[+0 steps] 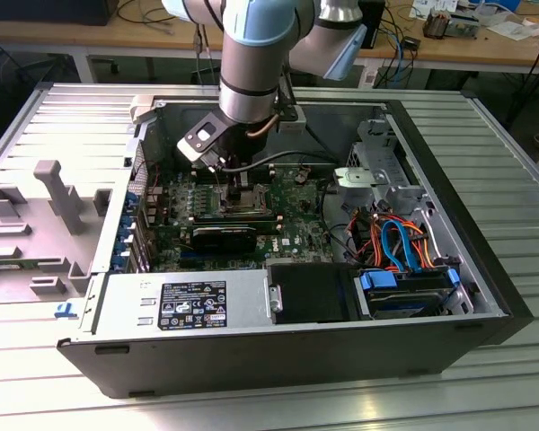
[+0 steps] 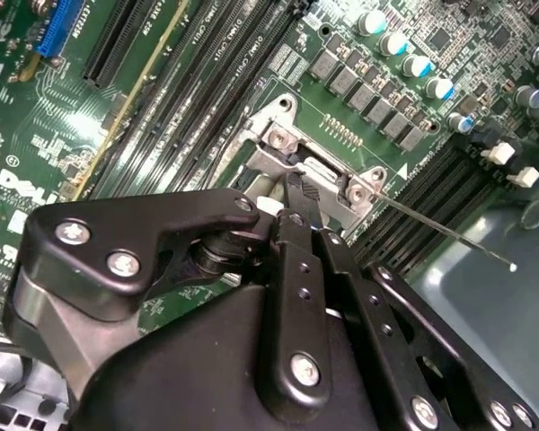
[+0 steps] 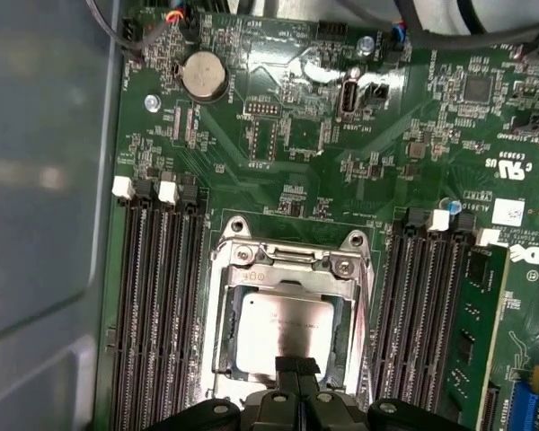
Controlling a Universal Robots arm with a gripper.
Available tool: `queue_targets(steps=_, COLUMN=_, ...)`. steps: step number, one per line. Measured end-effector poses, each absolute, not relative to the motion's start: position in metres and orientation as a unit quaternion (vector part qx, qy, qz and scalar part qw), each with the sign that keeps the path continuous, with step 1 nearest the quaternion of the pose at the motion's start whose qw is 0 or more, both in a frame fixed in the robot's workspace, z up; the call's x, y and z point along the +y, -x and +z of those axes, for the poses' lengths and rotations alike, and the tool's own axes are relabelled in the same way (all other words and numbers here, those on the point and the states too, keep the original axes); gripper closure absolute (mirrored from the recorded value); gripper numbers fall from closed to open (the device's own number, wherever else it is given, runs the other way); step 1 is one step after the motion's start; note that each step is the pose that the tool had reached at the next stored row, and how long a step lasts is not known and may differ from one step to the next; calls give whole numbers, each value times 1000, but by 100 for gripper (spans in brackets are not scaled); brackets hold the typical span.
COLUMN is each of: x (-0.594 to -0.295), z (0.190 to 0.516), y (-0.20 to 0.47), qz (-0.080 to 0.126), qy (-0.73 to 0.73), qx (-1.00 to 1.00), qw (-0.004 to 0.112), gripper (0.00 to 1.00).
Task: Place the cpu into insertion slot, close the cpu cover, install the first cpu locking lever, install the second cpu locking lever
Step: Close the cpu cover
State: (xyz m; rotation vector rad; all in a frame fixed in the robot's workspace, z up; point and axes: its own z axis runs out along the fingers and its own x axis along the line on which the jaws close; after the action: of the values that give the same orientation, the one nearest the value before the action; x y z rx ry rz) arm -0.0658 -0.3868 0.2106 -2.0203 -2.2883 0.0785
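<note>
the black gripper (image 3: 298, 363), fingers pressed together and empty, should push only on the thin silvery cpu cover (image 3: 292, 268), not the flat grey cpu (image 3: 283, 328).

Pretty bright overhead light, glare off the ribbed counter (image 1: 278, 406) and the motherboard (image 3: 296, 153), computer case (image 1: 278, 364) inside sits shadowy.

Dull silvery metal top on cpu (image 3: 283, 328); shiny metal cpu cover (image 3: 292, 262); matt black hand (image 3: 296, 366).
</note>
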Motion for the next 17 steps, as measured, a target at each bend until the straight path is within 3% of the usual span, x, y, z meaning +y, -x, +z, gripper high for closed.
queue_targets(steps=17, x=-387, z=206, y=58, qz=26, qy=661, qx=-749, qw=45, gripper=89)
